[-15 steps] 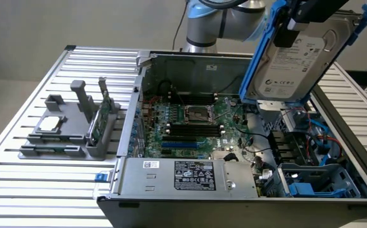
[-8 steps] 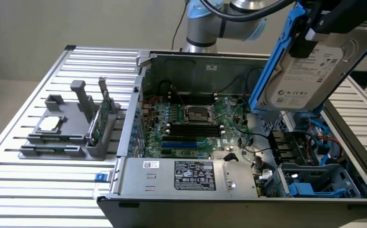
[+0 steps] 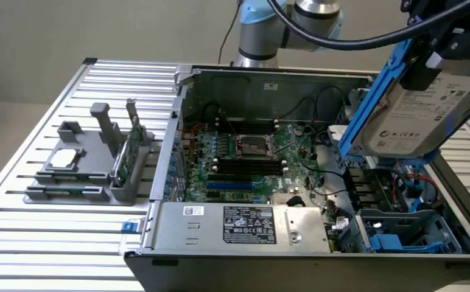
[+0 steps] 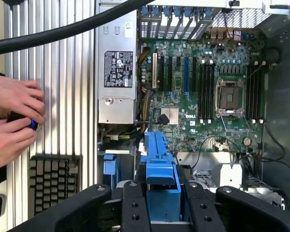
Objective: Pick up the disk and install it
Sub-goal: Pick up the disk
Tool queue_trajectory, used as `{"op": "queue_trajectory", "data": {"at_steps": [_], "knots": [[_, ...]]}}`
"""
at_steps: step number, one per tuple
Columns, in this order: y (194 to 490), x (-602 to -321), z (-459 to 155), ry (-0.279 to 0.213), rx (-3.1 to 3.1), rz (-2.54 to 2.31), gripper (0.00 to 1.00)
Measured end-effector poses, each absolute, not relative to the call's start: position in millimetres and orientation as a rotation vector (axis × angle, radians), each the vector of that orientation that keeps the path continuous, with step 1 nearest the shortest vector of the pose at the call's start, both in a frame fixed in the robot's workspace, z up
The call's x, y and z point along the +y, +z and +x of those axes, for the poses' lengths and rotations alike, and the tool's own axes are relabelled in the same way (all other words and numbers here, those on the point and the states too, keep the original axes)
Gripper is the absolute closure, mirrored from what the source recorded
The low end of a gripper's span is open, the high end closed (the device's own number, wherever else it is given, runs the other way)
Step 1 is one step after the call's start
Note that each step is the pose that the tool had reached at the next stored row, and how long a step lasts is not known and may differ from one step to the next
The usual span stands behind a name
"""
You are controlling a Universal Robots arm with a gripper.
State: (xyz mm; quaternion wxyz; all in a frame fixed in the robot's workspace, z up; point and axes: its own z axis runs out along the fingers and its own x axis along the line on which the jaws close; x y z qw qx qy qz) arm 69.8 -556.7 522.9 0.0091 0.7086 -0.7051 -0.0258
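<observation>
Aloft: silver-grey disk [image 3: 420, 115], white label, bright blue carrier.
It hung tilted above the open computer case [image 3: 268, 85], clamped between the gripper [image 4: 162, 203] fingers.

1. The room light is bright and even, seemingly from overhead. The slatted table [image 3: 48, 243] shows pale, with only faint, soft-edged shadows.
2. Inside the computer case [image 3: 454, 258] it is dimmer. The near corner at the exterior view's right sits in shadow.
3. The disk [image 3: 417, 115] has a dull sheen on its metal face, and its white label is bright but readable.
4. The power supply [image 3: 243, 226] cover gives a mild glare.
5. In the wrist view the table slats look washed out, nearly white. The black cable [image 4: 48, 34] close to the lens and a person's hands [image 4: 16, 99] look soft.
</observation>
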Motion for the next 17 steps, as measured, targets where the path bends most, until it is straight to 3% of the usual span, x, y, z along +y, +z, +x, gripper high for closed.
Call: {"op": "queue_trajectory", "data": {"at_steps": [17], "knots": [[497, -594, 105, -0.081, -2.203, 2.213, 0.67]]}}
